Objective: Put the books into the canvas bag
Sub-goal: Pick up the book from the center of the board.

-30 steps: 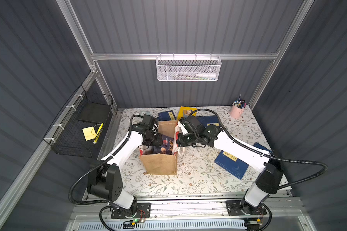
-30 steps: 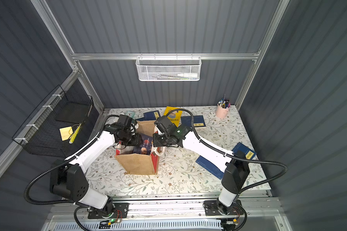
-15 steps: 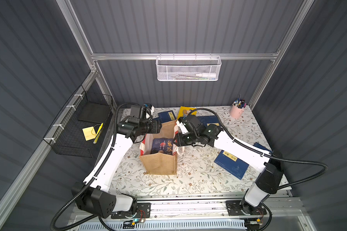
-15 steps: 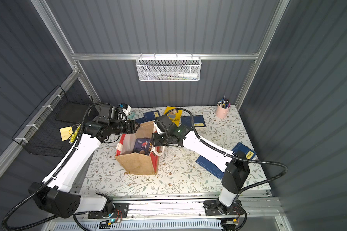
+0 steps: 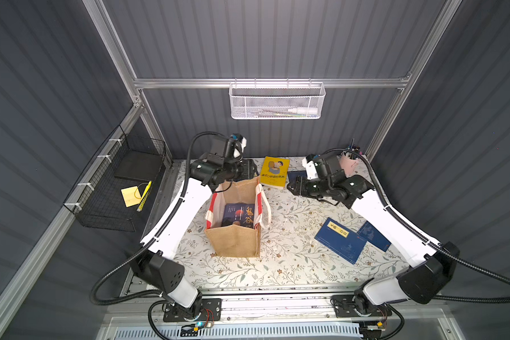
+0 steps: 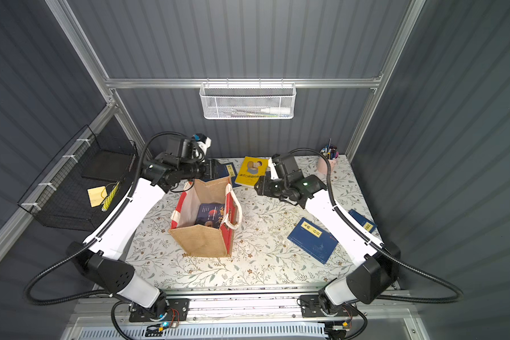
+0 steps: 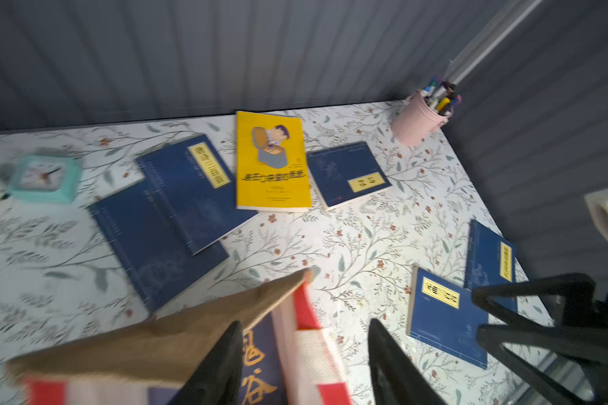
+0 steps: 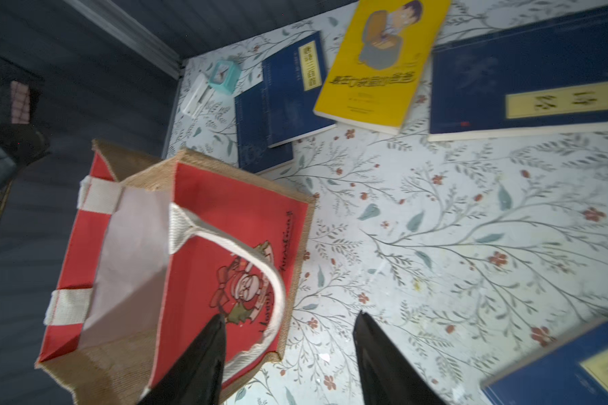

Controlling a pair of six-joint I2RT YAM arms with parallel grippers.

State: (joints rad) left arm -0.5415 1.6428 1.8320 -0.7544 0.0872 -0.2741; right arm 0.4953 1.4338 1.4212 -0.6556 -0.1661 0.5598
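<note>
Table (image 5: 292, 265): floral cloth; clock directions are read from its centre in the top views, with 12 at the back wall.
Black wire basket (image 5: 106, 212): on the side wall at 9 o'clock. Holds a yellow sticky note (image 5: 129, 196), a yellow pen (image 5: 144, 195) and a dark flat item at its back.
Canvas bag (image 5: 233, 241): upright, mouth open, at 9 o'clock. One dark book (image 5: 238, 214) with orange characters lies inside.
White mesh basket (image 5: 277, 103): on the back rail at 12 o'clock; contents too faint to name.
Loose books: yellow book (image 5: 274, 172) at 12. Navy books (image 5: 340, 240): two at 4, three more flanking the yellow one along the back.
Pen cup (image 5: 348, 164): pink, at 1 o'clock, full of pens.
Left gripper (image 7: 302, 361): jaws apart and empty, over the bag's 12 o'clock rim.
Right gripper (image 8: 288, 350): released and empty, off the bag's 2 o'clock corner, apart from it.
</note>
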